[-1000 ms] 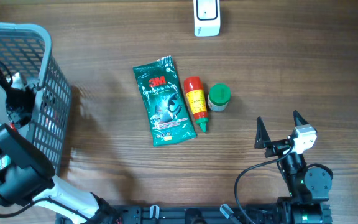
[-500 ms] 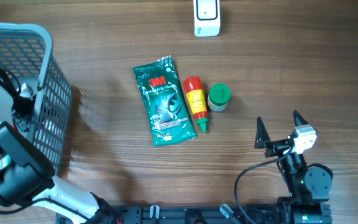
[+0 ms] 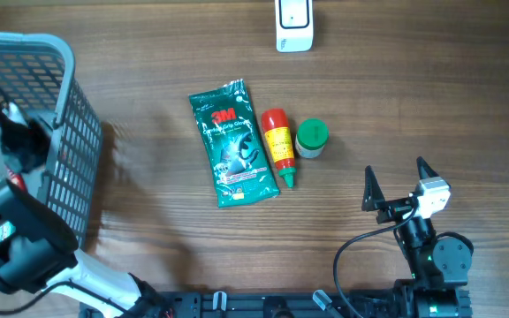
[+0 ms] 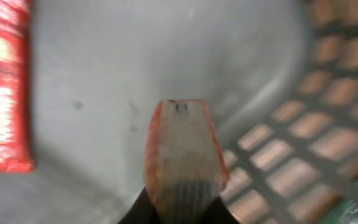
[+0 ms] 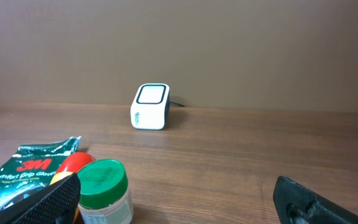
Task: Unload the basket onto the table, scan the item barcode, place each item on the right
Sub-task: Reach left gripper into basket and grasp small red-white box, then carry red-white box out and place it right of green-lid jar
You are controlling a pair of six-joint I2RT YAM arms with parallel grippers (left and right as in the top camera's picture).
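Observation:
My left gripper (image 4: 182, 213) is down inside the grey mesh basket (image 3: 71, 132), shut on a thin pale packet with red edges (image 4: 182, 146) that sticks up between its jaws; dark stripes show near its lower end. From overhead the left gripper (image 3: 20, 143) sits among the basket's contents, and the packet is not clear there. The white scanner (image 3: 293, 25) stands at the table's far edge, and it also shows as the white scanner (image 5: 150, 106) in the right wrist view. My right gripper (image 3: 400, 187) rests open at the near right, holding nothing.
A green 3M packet (image 3: 231, 143), a red bottle (image 3: 278, 146) and a green-lidded jar (image 3: 311, 138) lie mid-table. A red packet (image 4: 4, 81) lies on the basket floor to the left of the held one. The basket's mesh wall (image 4: 303, 155) rises on the right.
My left gripper has gone from open to shut on the pale red-edged packet inside the basket, shifting slightly there. The right arm has not moved.

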